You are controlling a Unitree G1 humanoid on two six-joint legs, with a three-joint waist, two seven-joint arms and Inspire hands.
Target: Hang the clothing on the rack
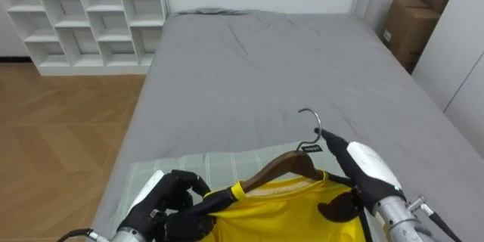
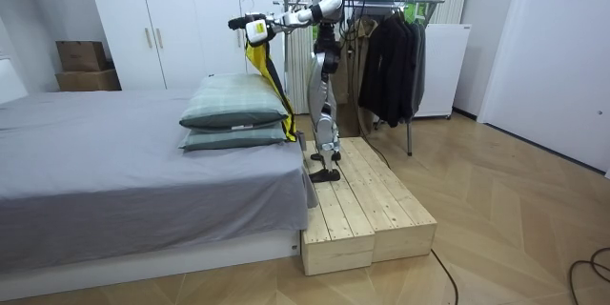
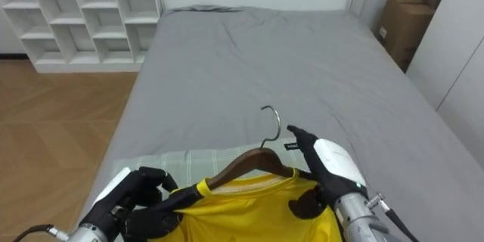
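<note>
Above the foot end of the bed (image 1: 249, 76), the yellow shirt (image 1: 287, 208) sits on a wooden hanger (image 1: 283, 165). The left hand (image 1: 170, 200) is clenched round the shirt's left shoulder. The right hand (image 1: 363, 168) is open beside the hanger's hook.

The robot stands on a wooden platform (image 2: 367, 210) at the end of the bed (image 1: 249, 68), a clothes rack (image 2: 381, 2) behind it. Stacked pillows (image 2: 233, 114) lie on the bed before it, the shirt (image 1: 287, 212) on its hanger (image 1: 283, 165) above them. A shelf unit (image 1: 83, 15) stands left of the bed, cardboard boxes (image 1: 408, 26) right.
</note>
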